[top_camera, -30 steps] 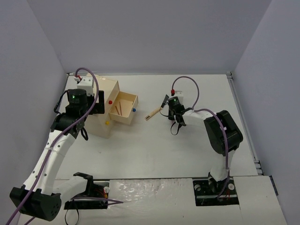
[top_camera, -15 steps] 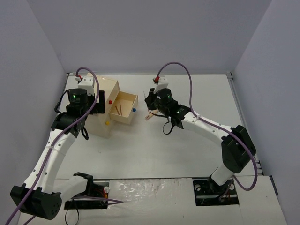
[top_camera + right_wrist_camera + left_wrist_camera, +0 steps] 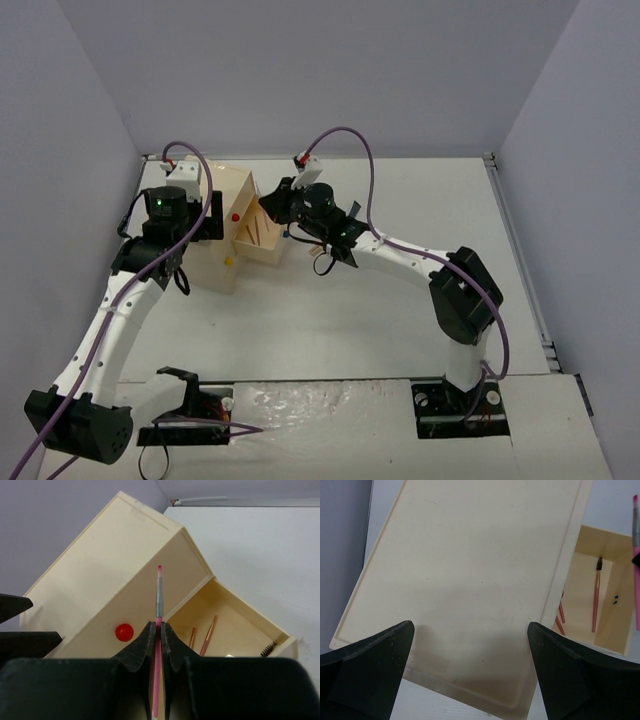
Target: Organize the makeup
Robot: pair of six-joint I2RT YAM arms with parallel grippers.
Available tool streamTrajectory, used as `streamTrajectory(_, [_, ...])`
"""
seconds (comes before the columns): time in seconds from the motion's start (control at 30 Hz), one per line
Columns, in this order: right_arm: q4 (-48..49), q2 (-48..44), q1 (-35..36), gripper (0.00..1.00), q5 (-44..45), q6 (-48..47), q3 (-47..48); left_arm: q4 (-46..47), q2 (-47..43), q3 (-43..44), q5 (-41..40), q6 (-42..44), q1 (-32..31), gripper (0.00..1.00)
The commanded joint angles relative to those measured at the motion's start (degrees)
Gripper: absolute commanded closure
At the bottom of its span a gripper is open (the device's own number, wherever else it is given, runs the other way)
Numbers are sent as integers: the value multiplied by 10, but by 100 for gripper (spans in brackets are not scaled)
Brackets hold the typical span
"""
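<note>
Right hand (image 3: 156, 630): fingers pinched fully together on a pink pencil (image 3: 159, 597), gripped high on the shaft. The silver collar and pink tip stick out ahead of the fingers. The pencil hangs above the box (image 3: 100, 580), near its front face, and from the wrist view it points toward the corner where the open drawer (image 3: 240, 617) leaves the box.

Left hand (image 3: 470, 630): fingers spread wide, holding nothing. It hovers over the flat top of the box, one finger toward each side of it. Whether it touches the wood, cannot tell.

Handling, as a judgement: the pencil looks light, stiff and thin, with a smooth shaft likely to pivot or slip in a pinch grip. The mid-shaft is the sensible place to hold it, away from the soft tip. It should drop flat without harm.

Containers: the drawer is pulled out from the box front, to the side of the red knob (image 3: 124, 631). Inside it lie two thin pencils (image 3: 208, 635) close to the box side, roughly parallel. A pink spoolie wand (image 3: 595, 600) lies farther out toward the drawer front. The rest of the drawer floor is bare wood. The box sits on a white surface (image 3: 260, 545).
</note>
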Motion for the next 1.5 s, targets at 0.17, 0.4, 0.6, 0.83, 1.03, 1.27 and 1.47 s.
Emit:
streamTrajectory(0.17, [44, 30, 7, 75, -4, -9, 46, 12, 0, 23, 9, -5, 2, 3])
streamTrajectory(0.4, [-50, -17, -1, 57, -3, -129, 47, 13, -1, 23, 12, -7, 2, 3])
streamTrajectory(0.6, [-68, -97, -65, 54, -114, -221, -39, 13, 0, 23, 20, -8, 2, 3])
streamTrajectory(0.83, [-80, -133, -120, 54, -235, -340, -118, 17, 3, 23, 34, -9, 2, 3])
streamTrajectory(1.03, [-83, -79, -119, 53, -316, -391, -103, 19, 6, 20, 35, -8, 2, 3])
streamTrajectory(1.27, [-44, -16, -103, 51, -332, -395, -68, 19, 11, 21, 41, -7, 2, 3])
streamTrajectory(1.47, [-38, 27, -88, 51, -342, -402, -23, 19, 19, 22, 53, -10, 2, 3])
